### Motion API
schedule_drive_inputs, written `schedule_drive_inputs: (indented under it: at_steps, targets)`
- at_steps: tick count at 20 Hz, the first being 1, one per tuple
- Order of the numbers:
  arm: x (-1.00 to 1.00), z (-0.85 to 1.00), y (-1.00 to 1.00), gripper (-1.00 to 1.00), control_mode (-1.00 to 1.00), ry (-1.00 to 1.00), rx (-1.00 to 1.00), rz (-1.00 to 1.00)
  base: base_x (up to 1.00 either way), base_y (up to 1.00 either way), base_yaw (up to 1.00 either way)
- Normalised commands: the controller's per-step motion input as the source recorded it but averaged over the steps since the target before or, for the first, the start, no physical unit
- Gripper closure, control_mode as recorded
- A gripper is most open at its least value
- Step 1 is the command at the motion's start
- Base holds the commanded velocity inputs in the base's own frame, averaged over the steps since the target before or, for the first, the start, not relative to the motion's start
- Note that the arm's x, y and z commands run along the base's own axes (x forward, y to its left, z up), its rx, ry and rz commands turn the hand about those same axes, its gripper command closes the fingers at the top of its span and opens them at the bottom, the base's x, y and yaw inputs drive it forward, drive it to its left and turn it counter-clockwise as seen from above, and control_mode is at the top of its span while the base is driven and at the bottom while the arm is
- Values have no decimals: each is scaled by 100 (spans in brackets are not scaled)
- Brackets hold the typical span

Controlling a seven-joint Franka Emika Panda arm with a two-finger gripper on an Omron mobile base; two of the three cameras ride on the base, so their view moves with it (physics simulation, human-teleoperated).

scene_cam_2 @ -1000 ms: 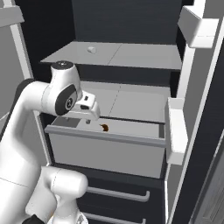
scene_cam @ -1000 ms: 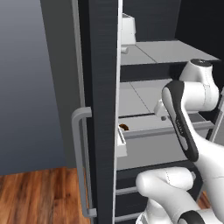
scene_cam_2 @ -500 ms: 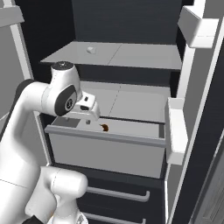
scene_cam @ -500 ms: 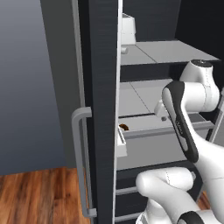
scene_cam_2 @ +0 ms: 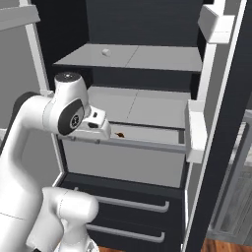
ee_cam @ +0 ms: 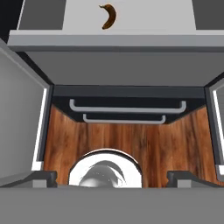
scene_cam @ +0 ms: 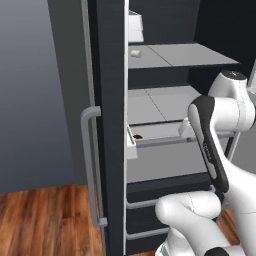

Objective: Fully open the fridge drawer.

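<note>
At centre right of the left base view, the fridge drawer [scene_cam: 165,160] sits pulled out below the shelves, arm in front. Right base view: drawer mid-frame, gripper [scene_cam_2: 101,129] at its handle bar [scene_cam_2: 142,144], finger spread hidden, cannot tell. Hand view: drawer front across the top, a brown item [ee_cam: 108,16] inside, finger tips [ee_cam: 41,177] wide apart at the bottom corners

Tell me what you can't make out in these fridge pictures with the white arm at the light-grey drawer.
- The small dark curved item in the light-grey fridge drawer: too small to identify in the base views, though the hand view shows a banana.
- The small pale object on the top shelf: too small to identify.
- The drawer's right end: hidden by a white door bin, right base view.
</note>
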Motion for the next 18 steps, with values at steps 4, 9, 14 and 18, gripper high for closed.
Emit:
schedule_drive_inputs:
  at_steps: [4,9,14,18]
  targets:
    - [-3,0,0,-100,-100,0,0,0,-30,-2,0]
    - [-7,0,0,-100,-100,0,0,0,0,0,0]
    - [38,-6,-13,-100,-100,0,0,0,0,0,0]
    - [88,-14,-3,-100,-100,0,0,0,0,0,0]
